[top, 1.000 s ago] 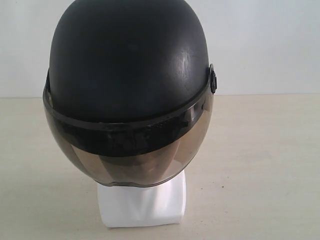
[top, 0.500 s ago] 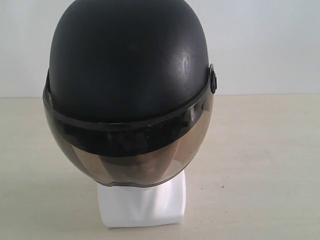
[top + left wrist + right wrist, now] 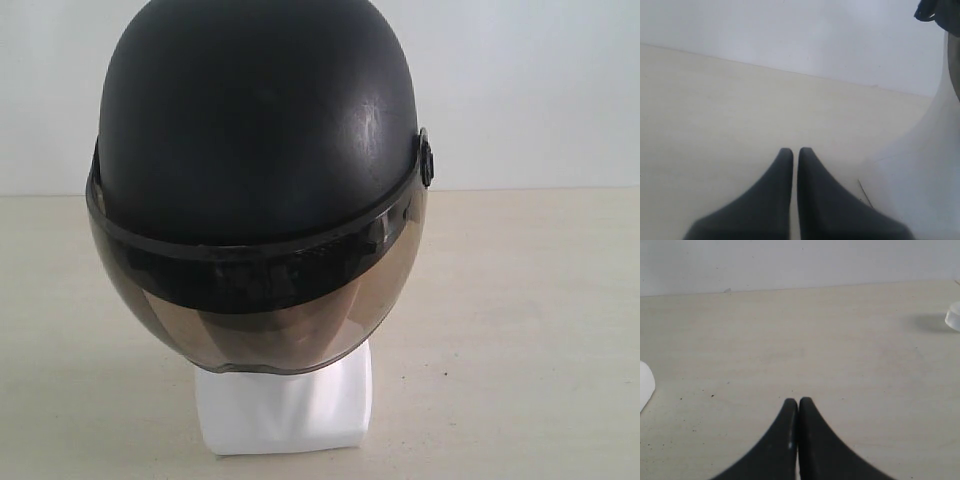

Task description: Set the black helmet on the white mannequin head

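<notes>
The black helmet sits on top of the white mannequin head, its smoky brown visor hanging down over the face. Of the head only the blocky white neck base shows in the exterior view. Neither gripper appears in that view. In the left wrist view my left gripper is shut with nothing in it, low over the table, with the white neck base off to one side. My right gripper is also shut and empty over bare table.
The pale wooden table runs back to a white wall. A small translucent white object lies at the edge of the right wrist view, and a white shape shows at its opposite edge.
</notes>
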Tool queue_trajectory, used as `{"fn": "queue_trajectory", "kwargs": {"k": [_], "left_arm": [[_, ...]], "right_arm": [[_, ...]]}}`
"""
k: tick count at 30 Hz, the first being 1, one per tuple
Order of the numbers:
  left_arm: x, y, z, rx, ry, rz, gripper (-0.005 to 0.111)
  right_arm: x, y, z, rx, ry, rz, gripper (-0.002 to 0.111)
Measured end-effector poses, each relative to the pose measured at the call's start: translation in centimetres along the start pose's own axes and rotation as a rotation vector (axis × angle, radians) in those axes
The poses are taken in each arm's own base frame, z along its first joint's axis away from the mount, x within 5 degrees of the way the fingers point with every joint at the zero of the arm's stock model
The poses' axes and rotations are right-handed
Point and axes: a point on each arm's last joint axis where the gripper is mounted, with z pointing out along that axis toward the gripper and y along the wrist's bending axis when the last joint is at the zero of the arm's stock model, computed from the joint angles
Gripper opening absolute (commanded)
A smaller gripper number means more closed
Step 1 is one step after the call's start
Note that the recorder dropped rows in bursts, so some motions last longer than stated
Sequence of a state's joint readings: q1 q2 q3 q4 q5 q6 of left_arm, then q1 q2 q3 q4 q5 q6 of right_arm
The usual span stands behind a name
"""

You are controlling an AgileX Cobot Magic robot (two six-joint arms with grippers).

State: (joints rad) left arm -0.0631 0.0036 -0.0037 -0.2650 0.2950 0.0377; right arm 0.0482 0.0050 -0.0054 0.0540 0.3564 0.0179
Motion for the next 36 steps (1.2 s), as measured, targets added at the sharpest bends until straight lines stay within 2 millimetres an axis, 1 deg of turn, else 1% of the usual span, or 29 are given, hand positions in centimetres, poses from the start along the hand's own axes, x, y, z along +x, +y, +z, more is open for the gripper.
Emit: {"fn": "queue_trajectory", "kwargs": {"k": [5,9,17,36], "left_arm": [[0.02,0.03,0.0,-0.002,0.002,-0.023,0.004],[0.02,0.17,0.0,-0.018,0.003,0.027,0.004],[0.04,0.21,0.0,-0.023,0.005,0.053,0.004],[0.04,0.21,0.0,-0.023,0.005,0.055,0.004]], "right_arm": [[0.0,0.0,0.0,0.0,0.0,0.0,0.0],[0.0,0.0,0.0,0.0,0.0,0.0,0.0],[-0.02,-0.01,0.0,0.001,-0.002,-0.002,0.0],[-0.02,-0.01,0.0,0.001,-0.002,-0.002,0.0]]}}
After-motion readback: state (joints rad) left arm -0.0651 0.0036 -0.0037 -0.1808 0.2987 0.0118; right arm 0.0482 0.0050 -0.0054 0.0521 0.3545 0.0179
